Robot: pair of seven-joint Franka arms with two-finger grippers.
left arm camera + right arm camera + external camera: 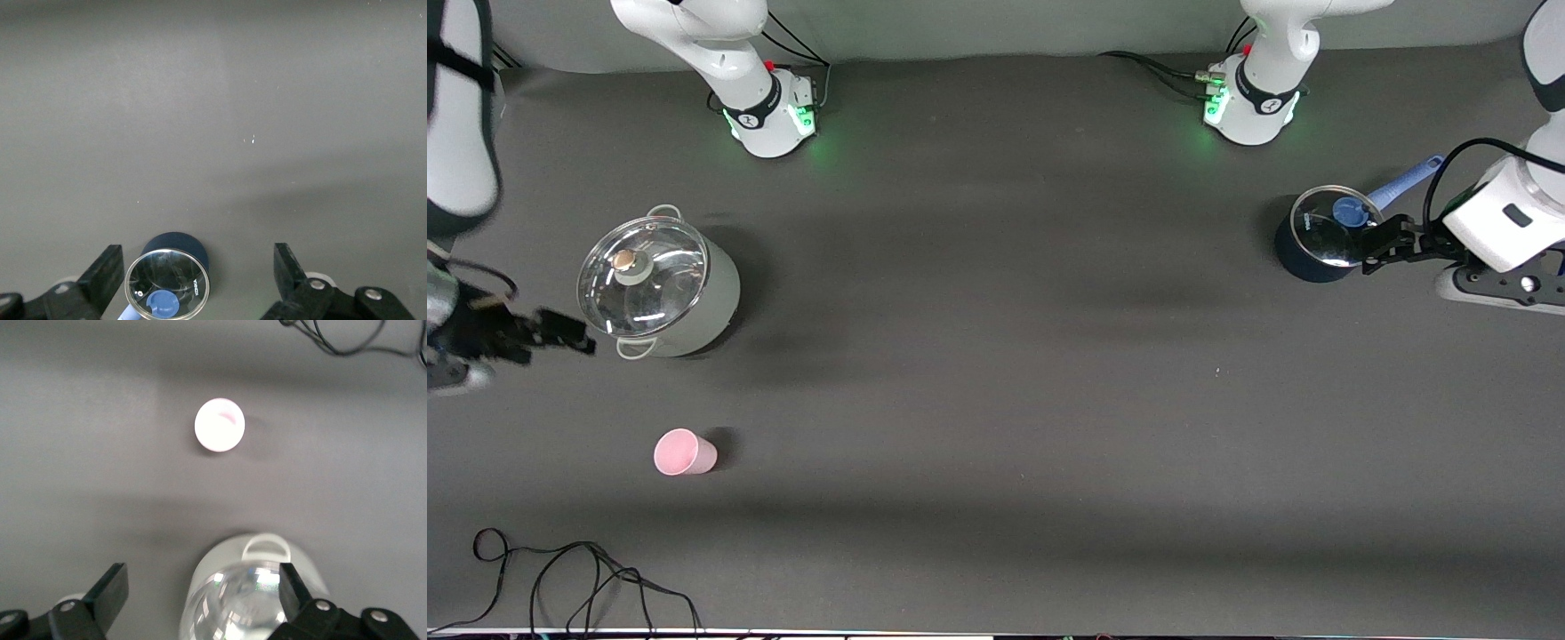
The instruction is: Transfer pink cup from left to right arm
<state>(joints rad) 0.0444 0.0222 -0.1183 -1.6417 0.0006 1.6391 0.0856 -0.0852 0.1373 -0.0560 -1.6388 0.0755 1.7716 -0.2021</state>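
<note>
The pink cup [685,452] stands upright on the table toward the right arm's end, nearer the front camera than the white pot. It also shows in the right wrist view [219,425], apart from the fingers. My right gripper [567,333] hangs open and empty beside the white pot, and its wide-apart fingers show in the right wrist view [203,568]. My left gripper [1376,249] is open and empty high above the dark blue pot at the left arm's end. Its own view [197,249] shows the pot below, between its fingers.
A white pot with a glass lid [654,284] stands toward the right arm's end. A dark blue pot with a glass lid [1323,233] and a blue handle [1405,182] stands toward the left arm's end. Black cable [560,578] lies by the table's near edge.
</note>
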